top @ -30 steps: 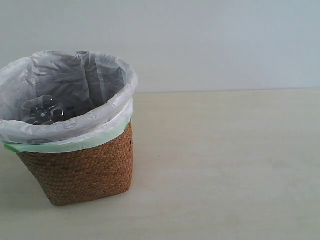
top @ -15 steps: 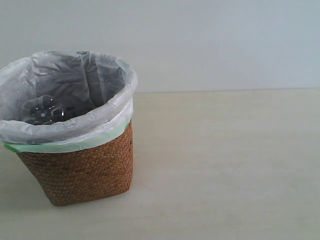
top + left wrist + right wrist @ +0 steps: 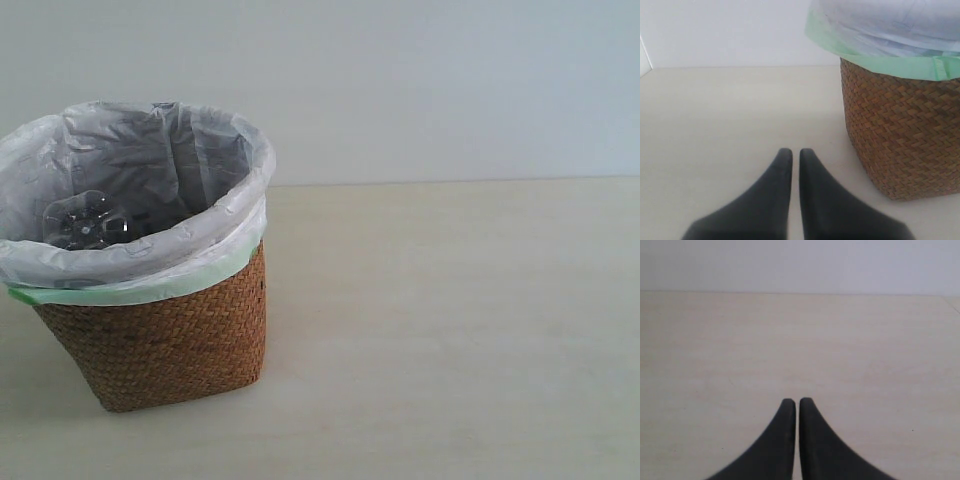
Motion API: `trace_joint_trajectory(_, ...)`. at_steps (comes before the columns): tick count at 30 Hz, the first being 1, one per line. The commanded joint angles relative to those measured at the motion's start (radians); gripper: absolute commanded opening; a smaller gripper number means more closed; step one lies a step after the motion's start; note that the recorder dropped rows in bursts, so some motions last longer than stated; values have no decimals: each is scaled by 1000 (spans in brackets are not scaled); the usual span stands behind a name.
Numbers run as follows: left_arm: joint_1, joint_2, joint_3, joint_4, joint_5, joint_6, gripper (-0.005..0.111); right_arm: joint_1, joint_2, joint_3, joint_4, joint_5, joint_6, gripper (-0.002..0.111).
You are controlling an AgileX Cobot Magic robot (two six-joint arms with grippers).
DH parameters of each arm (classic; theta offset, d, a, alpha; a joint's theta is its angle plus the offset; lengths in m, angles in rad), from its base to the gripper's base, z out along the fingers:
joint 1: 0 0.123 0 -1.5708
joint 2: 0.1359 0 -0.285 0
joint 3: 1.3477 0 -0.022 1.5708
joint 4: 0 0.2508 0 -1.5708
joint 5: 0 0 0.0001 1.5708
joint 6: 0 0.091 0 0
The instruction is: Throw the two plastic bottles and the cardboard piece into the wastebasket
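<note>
The brown wicker wastebasket with its white bag liner stands at the left of the exterior view. Inside it, the clear ribbed base of one plastic bottle shows against the liner. The other bottle and the cardboard piece are out of view. Neither arm appears in the exterior view. In the left wrist view my left gripper is shut and empty, well above the table, with the wastebasket close beside it. My right gripper is shut and empty over bare table.
A pale wooden table stretches to the right of the basket, with a plain white wall behind. The bag's pale green edge hangs over the basket rim.
</note>
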Motion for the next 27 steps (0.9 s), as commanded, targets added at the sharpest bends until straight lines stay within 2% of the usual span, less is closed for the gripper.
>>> trace_joint_trajectory(1, -5, -2, 3, -7, -6, 0, 5, -1, -4, 0, 0, -4, -5, 0)
trace_joint_trajectory(27, -5, -2, 3, -7, -6, 0, 5, -1, -4, 0, 0, -4, -5, 0)
